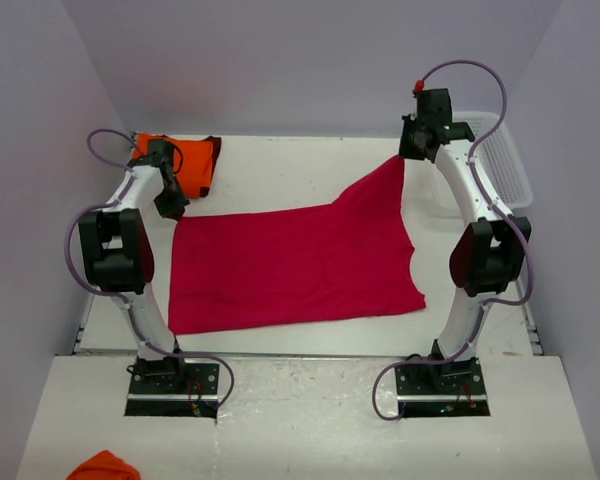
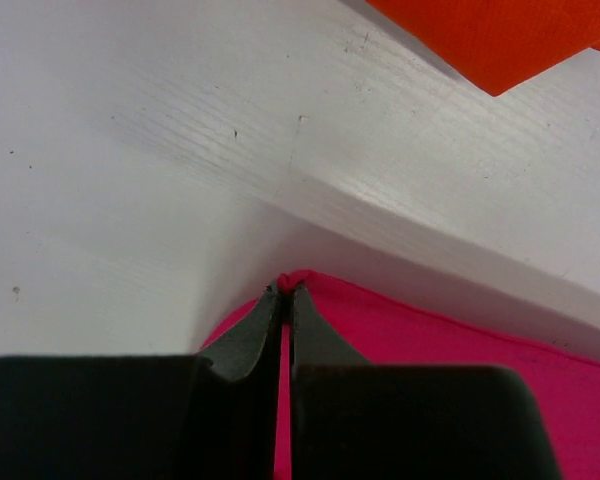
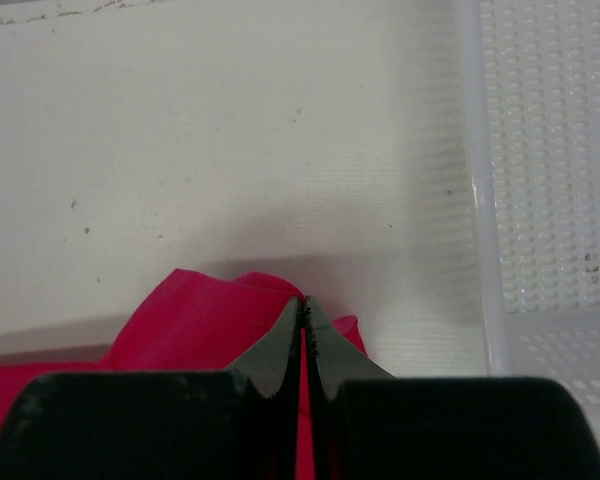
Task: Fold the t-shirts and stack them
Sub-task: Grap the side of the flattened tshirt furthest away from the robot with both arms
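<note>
The crimson-pink t-shirt (image 1: pixel 290 265) lies spread across the middle of the table. My left gripper (image 1: pixel 172 208) is shut on its far left corner (image 2: pixel 298 278), just above the table. My right gripper (image 1: pixel 412 150) is shut on the far right corner (image 3: pixel 210 315) and holds it lifted, so the cloth rises in a peak toward the back right. The orange t-shirt (image 1: pixel 190 160) with its dark maroon edge lies folded at the back left, behind my left gripper; its corner (image 2: pixel 500 40) shows in the left wrist view.
A white lattice basket (image 1: pixel 500 165) stands at the back right, close beside my right arm; its rim (image 3: pixel 475 200) shows in the right wrist view. An orange cloth (image 1: pixel 105 466) lies on the near ledge in front of the left base.
</note>
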Available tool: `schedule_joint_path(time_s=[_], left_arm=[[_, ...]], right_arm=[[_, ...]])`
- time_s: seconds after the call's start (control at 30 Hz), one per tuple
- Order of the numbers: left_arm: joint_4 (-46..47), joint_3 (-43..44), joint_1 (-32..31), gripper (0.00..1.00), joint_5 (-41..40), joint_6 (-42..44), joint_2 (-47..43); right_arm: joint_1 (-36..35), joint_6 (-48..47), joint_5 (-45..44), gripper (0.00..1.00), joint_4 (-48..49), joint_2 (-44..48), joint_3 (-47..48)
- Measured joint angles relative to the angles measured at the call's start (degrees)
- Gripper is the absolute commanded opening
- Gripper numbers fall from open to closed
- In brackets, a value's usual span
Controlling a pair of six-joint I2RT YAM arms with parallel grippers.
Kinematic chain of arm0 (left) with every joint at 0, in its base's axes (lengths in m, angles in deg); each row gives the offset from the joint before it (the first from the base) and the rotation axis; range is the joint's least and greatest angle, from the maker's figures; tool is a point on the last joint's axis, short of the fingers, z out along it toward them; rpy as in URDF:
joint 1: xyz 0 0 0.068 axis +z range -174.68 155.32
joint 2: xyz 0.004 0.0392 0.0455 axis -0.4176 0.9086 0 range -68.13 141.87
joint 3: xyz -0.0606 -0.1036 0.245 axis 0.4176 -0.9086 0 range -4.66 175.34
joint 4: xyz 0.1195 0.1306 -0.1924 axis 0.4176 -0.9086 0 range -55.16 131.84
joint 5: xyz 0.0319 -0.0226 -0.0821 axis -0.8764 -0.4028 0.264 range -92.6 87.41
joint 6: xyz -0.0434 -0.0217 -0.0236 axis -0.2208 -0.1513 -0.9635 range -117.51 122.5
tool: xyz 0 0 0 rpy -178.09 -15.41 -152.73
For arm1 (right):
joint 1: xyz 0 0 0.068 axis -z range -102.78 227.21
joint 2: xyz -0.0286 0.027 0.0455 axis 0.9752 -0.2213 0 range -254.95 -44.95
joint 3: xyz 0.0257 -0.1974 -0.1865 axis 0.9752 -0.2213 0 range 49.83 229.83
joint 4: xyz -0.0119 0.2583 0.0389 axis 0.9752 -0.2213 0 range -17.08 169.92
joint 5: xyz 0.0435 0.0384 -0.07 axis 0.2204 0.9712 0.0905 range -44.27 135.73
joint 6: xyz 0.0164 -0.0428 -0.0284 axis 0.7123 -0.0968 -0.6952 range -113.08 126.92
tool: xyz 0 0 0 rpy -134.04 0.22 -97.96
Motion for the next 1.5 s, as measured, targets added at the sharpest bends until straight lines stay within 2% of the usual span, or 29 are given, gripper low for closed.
schedule_joint_path(time_s=[0.27, 0.4, 0.67, 1.0, 1.5], left_arm=[[-0.24, -0.02, -1.14, 0.00, -0.61, 0.00, -2.08], [0.28, -3.04, -1.40, 0.00, -0.61, 0.00, -5.55], [0.42, -8.50, -1.49, 0.00, -1.09, -0.02, -13.53], [0.35, -12.07, -1.49, 0.00, -1.46, 0.00, -14.75], [0.09, -18.36, -1.84, 0.00, -1.55, -0.13, -22.58]], right_arm=[[0.00, 0.63, 0.98, 0.00, -0.09, 0.39, -1.07], [0.04, 1.57, 0.87, 0.00, -0.22, 2.05, -4.35], [0.04, 3.98, 0.81, 0.00, -0.96, 9.20, -9.70], [-1.11, 6.75, -1.31, 0.00, -1.97, 15.85, -16.52], [-5.86, 10.49, -6.71, 0.00, -3.82, 26.47, -24.20]])
